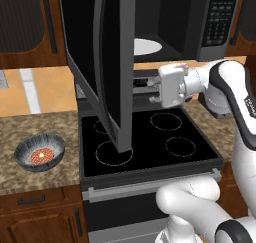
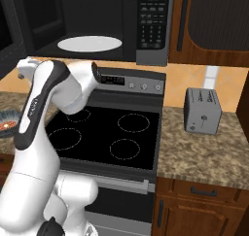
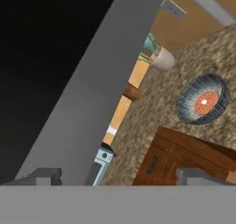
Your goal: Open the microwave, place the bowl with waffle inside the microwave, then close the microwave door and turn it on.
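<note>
No legible writing on microwave (image 2: 151, 24)

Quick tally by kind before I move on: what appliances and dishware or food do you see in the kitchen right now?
Microwave, door swung open: 1
Stove: 1
Toaster: 1
Bowl on the counter: 1
Waffle in the bowl: 1
Total: 5
</note>
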Tool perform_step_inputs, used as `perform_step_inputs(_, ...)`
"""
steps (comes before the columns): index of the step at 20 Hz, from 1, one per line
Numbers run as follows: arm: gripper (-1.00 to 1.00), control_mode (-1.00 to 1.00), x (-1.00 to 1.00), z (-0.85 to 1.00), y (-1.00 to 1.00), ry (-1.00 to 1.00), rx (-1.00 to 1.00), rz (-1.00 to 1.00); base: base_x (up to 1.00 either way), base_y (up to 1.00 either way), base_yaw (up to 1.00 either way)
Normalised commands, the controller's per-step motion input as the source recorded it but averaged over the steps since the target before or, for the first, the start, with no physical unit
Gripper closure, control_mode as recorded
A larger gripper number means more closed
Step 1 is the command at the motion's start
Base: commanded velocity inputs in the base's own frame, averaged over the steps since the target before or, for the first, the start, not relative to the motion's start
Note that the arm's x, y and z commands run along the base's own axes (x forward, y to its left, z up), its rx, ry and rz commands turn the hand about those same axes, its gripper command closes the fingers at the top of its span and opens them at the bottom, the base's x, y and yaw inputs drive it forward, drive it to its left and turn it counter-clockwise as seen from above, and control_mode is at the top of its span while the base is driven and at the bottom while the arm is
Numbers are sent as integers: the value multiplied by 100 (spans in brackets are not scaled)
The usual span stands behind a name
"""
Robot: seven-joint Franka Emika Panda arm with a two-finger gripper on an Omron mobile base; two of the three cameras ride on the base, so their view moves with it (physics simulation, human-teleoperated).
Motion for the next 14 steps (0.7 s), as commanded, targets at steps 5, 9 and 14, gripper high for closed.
perform_step_inputs(5,-100,-100,100,-100,33,23,-1,-6,0,0,0)
perform_step_inputs(9,-100,-100,100,-100,53,35,0,4,0,0,0)
perform_step_inputs(14,-100,-100,58,-56,48,20,-4,7,0,0,0)
